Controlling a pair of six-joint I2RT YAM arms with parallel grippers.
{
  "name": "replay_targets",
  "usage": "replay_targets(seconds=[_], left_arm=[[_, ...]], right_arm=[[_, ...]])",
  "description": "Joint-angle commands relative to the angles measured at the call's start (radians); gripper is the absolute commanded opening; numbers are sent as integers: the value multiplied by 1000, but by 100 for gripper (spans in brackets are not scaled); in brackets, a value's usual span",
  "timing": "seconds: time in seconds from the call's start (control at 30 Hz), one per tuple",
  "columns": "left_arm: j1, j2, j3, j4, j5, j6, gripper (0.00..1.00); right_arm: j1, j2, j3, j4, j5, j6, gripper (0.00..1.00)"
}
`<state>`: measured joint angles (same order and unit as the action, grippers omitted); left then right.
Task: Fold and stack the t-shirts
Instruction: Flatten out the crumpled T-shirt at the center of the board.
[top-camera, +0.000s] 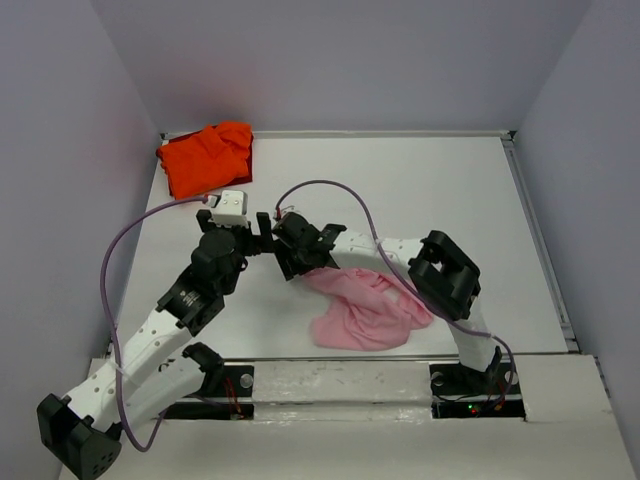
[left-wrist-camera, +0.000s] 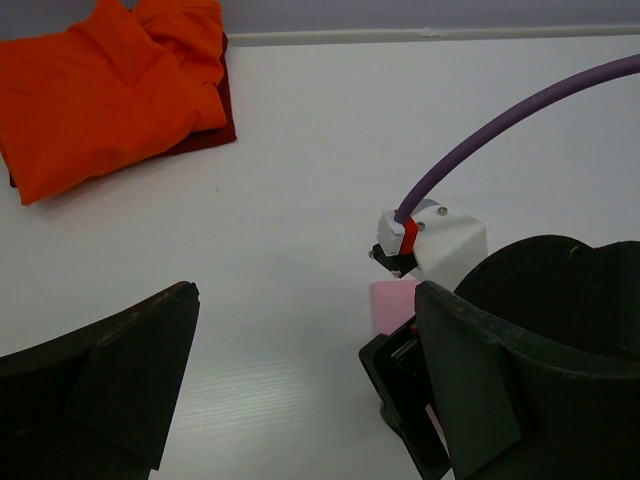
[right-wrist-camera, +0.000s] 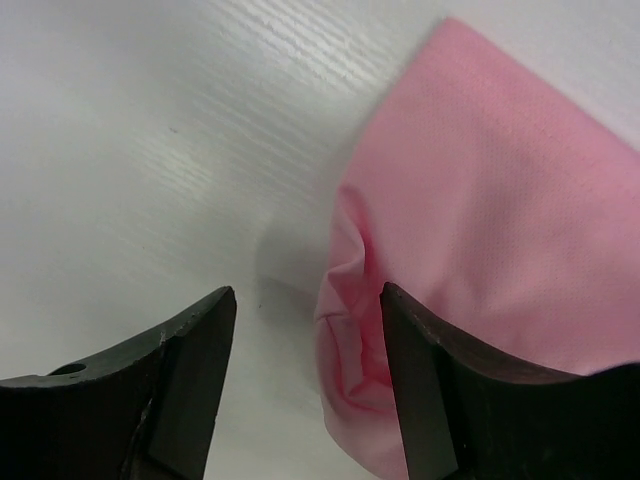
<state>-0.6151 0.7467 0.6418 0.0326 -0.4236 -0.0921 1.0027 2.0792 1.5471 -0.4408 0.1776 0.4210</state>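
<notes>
The light pink t-shirt (top-camera: 372, 312), of soft cloth, lies bunched and unfolded on the white table (top-camera: 430, 190) near its front edge, just in front of the right arm. The bright orange-red t-shirt (top-camera: 205, 158) sits as a rumpled heap in the far left corner, well apart from it. Only the overhead view shows both garments whole and the two arms meeting at mid-table, with the left gripper (top-camera: 236, 222) and the right gripper (top-camera: 295, 258) close beside each other at the pink cloth's upper-left tip. The left wrist view adds a darker red layer under the orange heap's right edge. Of the pink t-shirt it catches only a small corner, beside the right arm's white wrist housing (left-wrist-camera: 445, 240) and its purple cable (left-wrist-camera: 510, 125). The right wrist view shows none of the orange cloth. It gives a close look at a puckered, doubled-over edge of the pink fabric, with its fine mesh weave, lying flat on the table. The left gripper's jaws stand wide apart above bare table, holding nothing and touching nothing. The right gripper's jaws are also apart, low over the surface. The puckered edge lies in the gap, close against the right-hand finger (right-wrist-camera: 440, 390), with bare table before the other. Nothing is pinched, and whether that finger touches the cloth cannot be told.
</notes>
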Motion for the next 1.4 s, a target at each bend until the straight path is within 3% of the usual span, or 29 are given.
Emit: replay_targets(seconds=[0.0,0.4,0.63,0.9,1.37], left_arm=[[-3,-30,35,26,-49,14,99],[-5,-84,33,18,-216,-11,99],[-3,-64,36,16,-187,-12,99],[-2,-63,35,21,-173,-8,99],[14,-64,39,13,-190,-14,99]], right_arm=[[-1,5,96,-42,80,-48,66],[-90,71,215,-26,100,-99,66],[-179,160,275,13,57,-108,66],[-188,222,326,17,25,-114,65],[-188,173,272,33,-55,-85,65]])
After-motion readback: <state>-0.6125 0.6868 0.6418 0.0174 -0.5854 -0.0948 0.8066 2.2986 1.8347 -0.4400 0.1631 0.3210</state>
